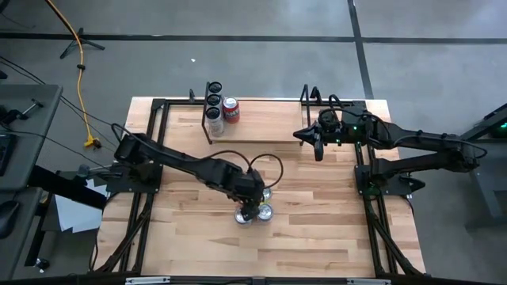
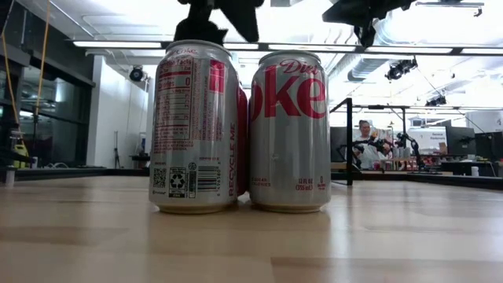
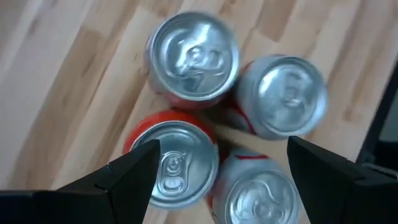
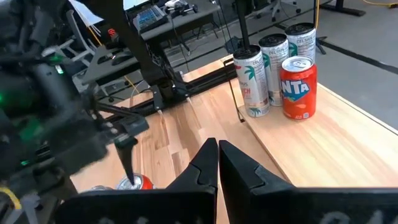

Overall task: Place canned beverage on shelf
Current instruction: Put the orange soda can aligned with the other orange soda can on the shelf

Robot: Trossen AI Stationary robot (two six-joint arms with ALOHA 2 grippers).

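Observation:
Several drink cans [image 3: 193, 59] stand upright in a tight cluster on the tabletop near its middle; from the low view I see silver Diet Coke cans [image 2: 289, 130]. My left gripper [image 3: 217, 168] hangs open just above the cluster [image 1: 265, 212], pointing steeply down, with its fingers over the near cans and touching none. The shelf [image 1: 269, 123] stands along the table's far edge. On its left end are three slim cans [image 4: 252, 81] and a red can [image 4: 298, 87]. My right gripper [image 4: 217, 162] is shut and empty, raised near the shelf's right end [image 1: 317, 146].
Black metal frame rails [image 1: 150, 182] run along the table's left and right sides under both arms. Bare wooden tabletop [image 1: 317, 245] lies in front of the cluster. The shelf's middle and right part [image 4: 323, 143] is bare plank. A person sits far off in the room [image 2: 365, 137].

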